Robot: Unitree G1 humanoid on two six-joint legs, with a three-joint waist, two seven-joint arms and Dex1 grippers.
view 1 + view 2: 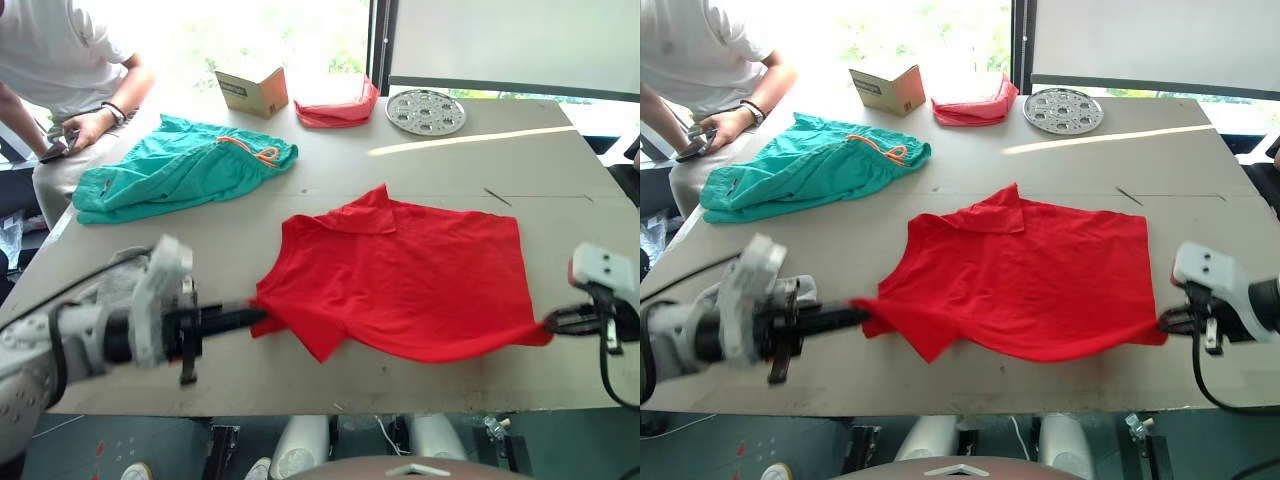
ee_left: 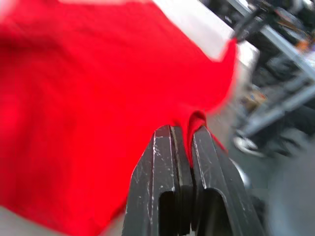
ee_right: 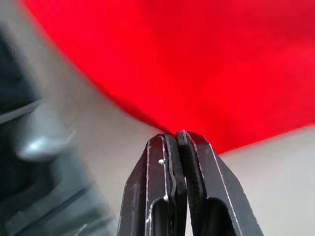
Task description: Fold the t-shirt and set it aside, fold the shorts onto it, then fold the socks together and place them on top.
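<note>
At the far left a person (image 1: 70,70) sits beside the counter (image 1: 430,170), hands on a phone. Just inboard, the shorts (image 1: 180,165) lie rumpled near the counter's left edge, orange drawstring showing, well apart from the robot's arms. Socks are not something I can pick out here.

The left pincer (image 1: 255,318) is clamped shut on the near left corner of the t-shirt (image 1: 400,280); the left wrist view shows a pinch of red cloth caught between the fingers (image 2: 162,162). The t-shirt lies spread in the middle of the counter, collar toward the left, its near side edge pulled a little off the surface. The right pincer (image 1: 548,325) is likewise closed on the near right corner, with only a thin tip of fabric between its fingers.

Behind, from left to right, stand a cardboard box (image 1: 252,90), a pinkish-red cloth bundle (image 1: 337,105) and a round metal plate (image 1: 426,111).

The main risk, as I judge it, is the right corner slipping free, since so little cloth is held; the fold would then land skewed. Uneven pull between the arms could also drag the whole t-shirt toward the near edge or bunch it instead of laying it flat.
</note>
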